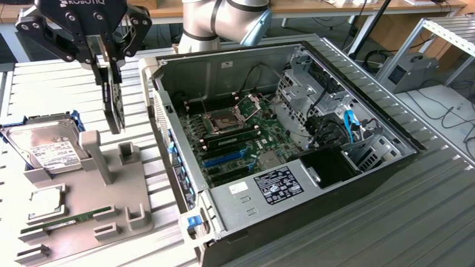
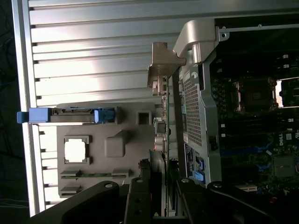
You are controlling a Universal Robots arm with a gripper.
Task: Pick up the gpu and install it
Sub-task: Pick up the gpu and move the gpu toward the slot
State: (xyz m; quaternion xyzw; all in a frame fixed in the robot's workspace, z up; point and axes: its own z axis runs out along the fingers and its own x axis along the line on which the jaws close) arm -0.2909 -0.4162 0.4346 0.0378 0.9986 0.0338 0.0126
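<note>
Exterior view, from its left to its right:
- Hard drive (image 1: 44, 147) in a blue-edged carrier, at the far corner of the grey holder (image 1: 111, 189)
- Square processor chip (image 1: 46, 203) lies flat in its recess on the holder, and green memory stick (image 1: 67, 219) stands on its long edge in the holder's slots
- Claw (image 1: 110, 55) is above the holder, closed on the gpu (image 1: 113, 103). It pinches the card's upper end, and the card hangs upright and edge-on with its lower end near the holder's tall post. Cannot tell whether card and post touch
- Robot arm (image 1: 219, 19) is behind the open computer case (image 1: 222, 69)
- Case lies on its side on the ribbed metal table (image 1: 401, 222). The motherboard (image 1: 237, 139) is exposed, and the gpu is outside the case

Wrist view: the gpu (image 2: 162, 126) runs out from the claw (image 2: 159, 189), silvery bracket at the far end, between holder and case wall
</note>
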